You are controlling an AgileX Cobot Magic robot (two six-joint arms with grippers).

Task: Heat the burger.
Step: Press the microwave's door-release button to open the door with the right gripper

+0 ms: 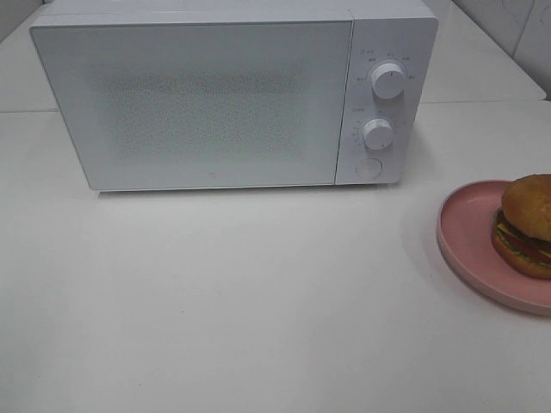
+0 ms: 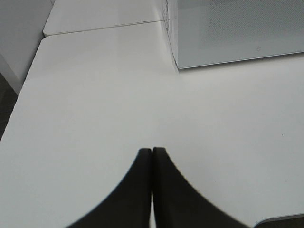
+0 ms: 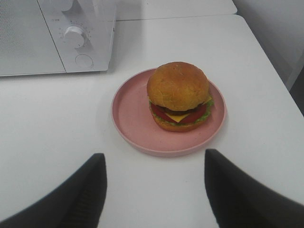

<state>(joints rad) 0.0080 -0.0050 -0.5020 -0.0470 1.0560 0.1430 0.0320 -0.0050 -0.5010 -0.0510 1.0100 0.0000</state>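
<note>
The burger, with a golden-brown bun, lettuce, tomato and cheese, sits on a pink plate at the table's right edge. A white microwave stands at the back with its door closed. In the right wrist view my right gripper is open, its dark fingers wide apart just short of the plate. In the left wrist view my left gripper is shut over bare table, with nothing between its fingers. Neither gripper shows in the high view.
Two round knobs and a round button sit on the microwave's right panel. White table spreads in front of the microwave. The table's right edge runs close past the plate.
</note>
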